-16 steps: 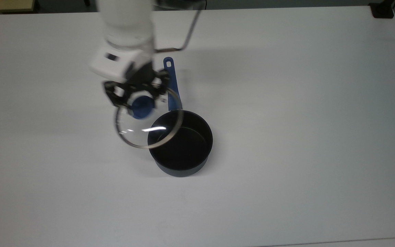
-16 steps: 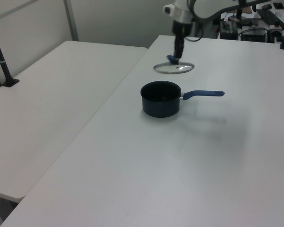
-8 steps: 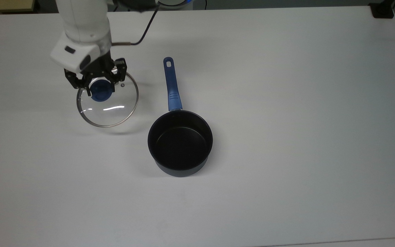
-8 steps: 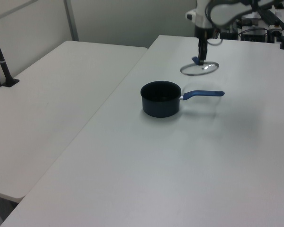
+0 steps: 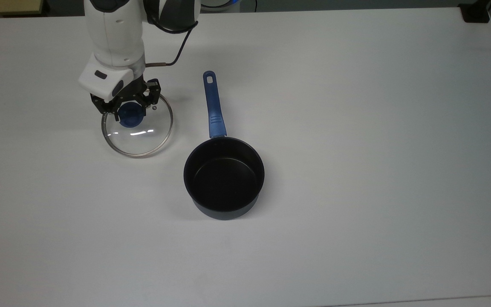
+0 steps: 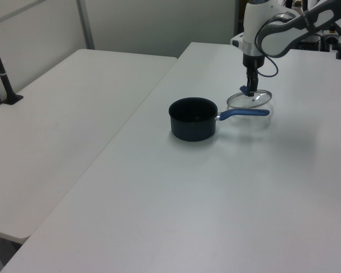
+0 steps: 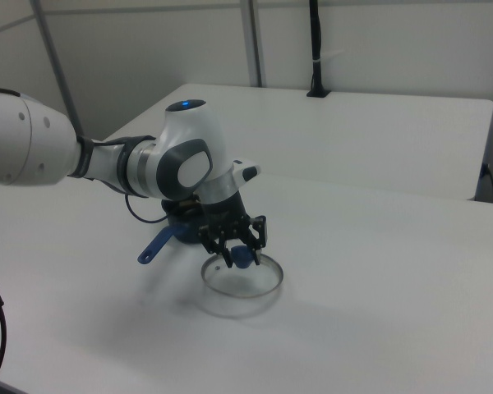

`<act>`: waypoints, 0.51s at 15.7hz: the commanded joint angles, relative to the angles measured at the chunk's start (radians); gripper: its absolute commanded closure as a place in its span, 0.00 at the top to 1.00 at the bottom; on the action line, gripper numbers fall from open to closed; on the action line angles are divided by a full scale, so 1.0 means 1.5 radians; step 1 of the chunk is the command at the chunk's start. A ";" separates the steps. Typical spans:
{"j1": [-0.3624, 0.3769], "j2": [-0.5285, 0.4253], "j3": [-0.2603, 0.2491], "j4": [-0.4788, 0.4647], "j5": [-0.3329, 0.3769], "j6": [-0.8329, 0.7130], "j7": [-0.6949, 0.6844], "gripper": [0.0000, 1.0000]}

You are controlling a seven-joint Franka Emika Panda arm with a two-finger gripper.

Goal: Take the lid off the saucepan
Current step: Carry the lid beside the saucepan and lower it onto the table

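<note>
Clear glass lid (image 5: 137,125) with steel rim, off the pot, low over or on the white table (image 5: 356,128); contact with the tabletop not discernible. Claw (image 5: 128,111) pinching the lid's blue knob (image 5: 131,116) from above, black fingers (image 5: 112,109) pressed against either side. Beyond the claw toward the top view's right, well apart, dark navy saucepan (image 5: 224,179), uncovered, black inside showing. Long blue handle (image 5: 213,104) pointing up the top view, passing near the lid's rim without touching. Small vent hole (image 5: 154,108) just beside the claw.
</note>
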 commanded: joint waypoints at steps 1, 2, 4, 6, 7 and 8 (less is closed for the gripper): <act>-0.004 -0.028 0.005 -0.062 -0.040 0.050 0.028 0.59; -0.004 -0.024 0.005 -0.067 -0.050 0.060 0.040 0.59; -0.004 -0.009 0.004 -0.065 -0.064 0.063 0.065 0.59; -0.003 -0.002 0.005 -0.063 -0.069 0.063 0.076 0.71; -0.003 -0.002 0.005 -0.063 -0.070 0.062 0.079 0.77; -0.003 -0.002 0.005 -0.062 -0.069 0.060 0.081 0.81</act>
